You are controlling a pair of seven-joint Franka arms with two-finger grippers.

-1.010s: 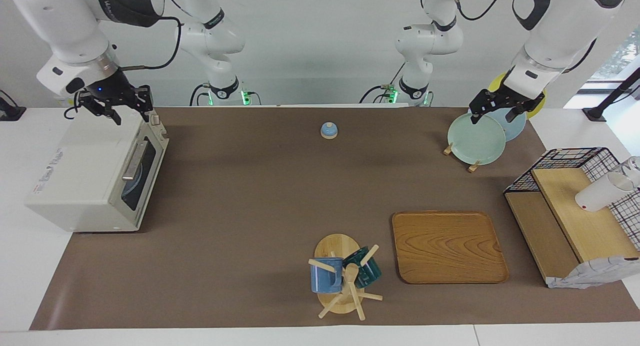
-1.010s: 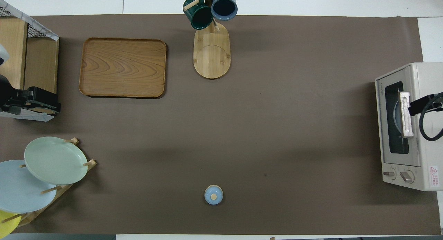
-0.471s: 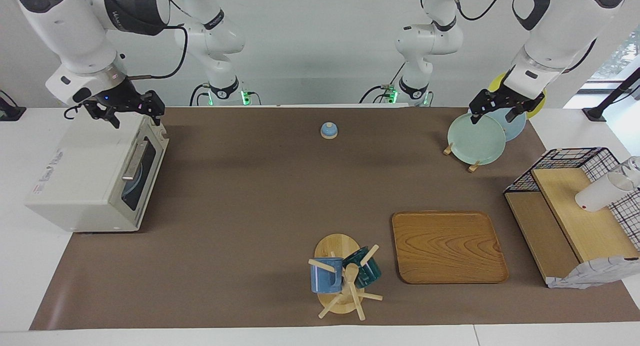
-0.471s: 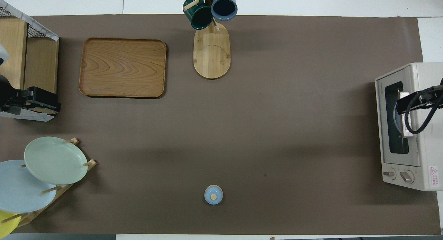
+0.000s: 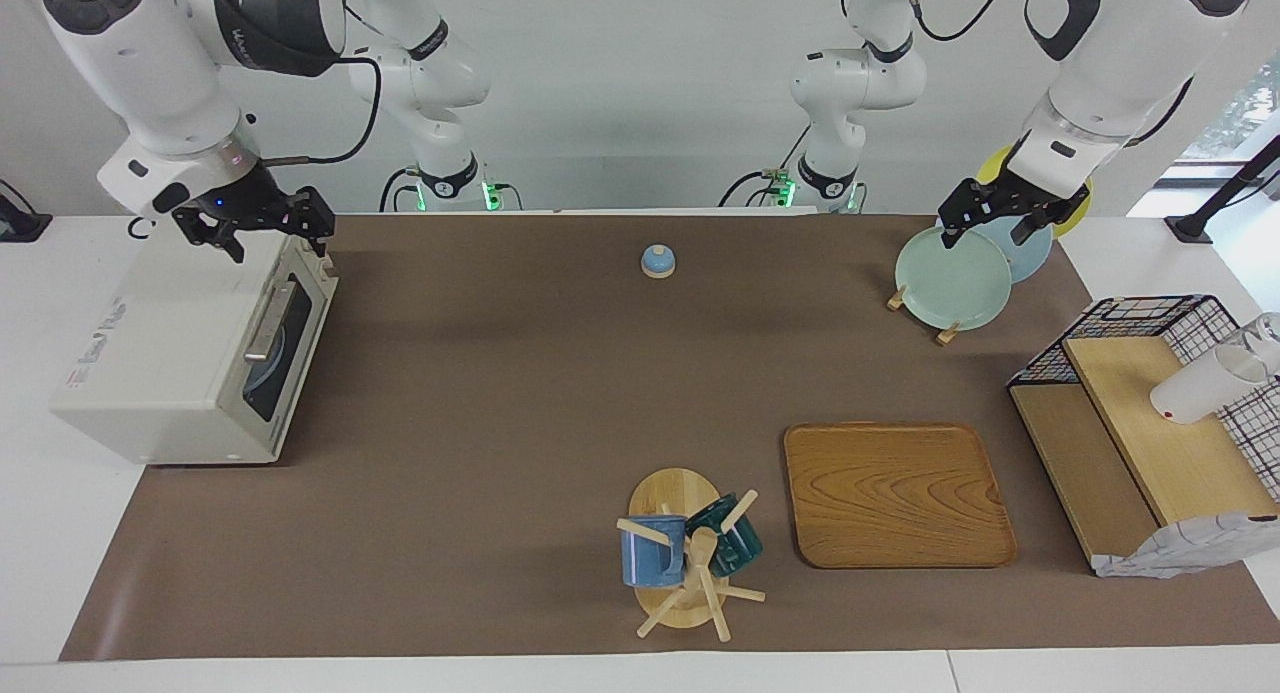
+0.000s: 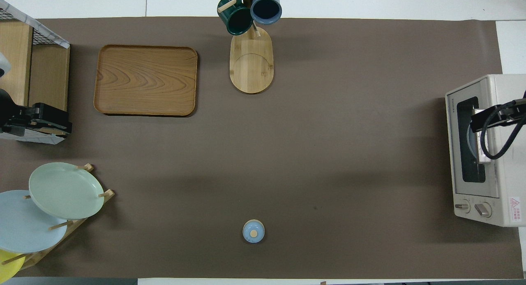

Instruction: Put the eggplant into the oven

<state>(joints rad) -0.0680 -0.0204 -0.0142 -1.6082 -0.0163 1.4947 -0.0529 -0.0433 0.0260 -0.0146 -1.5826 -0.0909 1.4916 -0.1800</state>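
The off-white oven (image 5: 170,353) stands at the right arm's end of the table with its dark glass door shut and the silver handle (image 5: 262,325) facing the table's middle. A pale blue round shape shows through the glass. The eggplant is out of view in both views. My right gripper (image 5: 275,235) hangs open just over the oven's top edge above the door, holding nothing; in the overhead view the right gripper (image 6: 483,120) covers part of the door (image 6: 468,153). My left gripper (image 5: 985,235) waits open and empty over the plate rack.
A green plate (image 5: 952,278) leans in the rack beside blue and yellow ones. A small blue lid (image 5: 657,261) lies near the robots. A wooden tray (image 5: 897,493), a mug tree (image 5: 690,553) and a wire basket (image 5: 1120,323) with boards and a white cup (image 5: 1200,383) stand farther out.
My right gripper has drifted over the oven's top toward the door edge. The left arm and everything on the table have stayed put.
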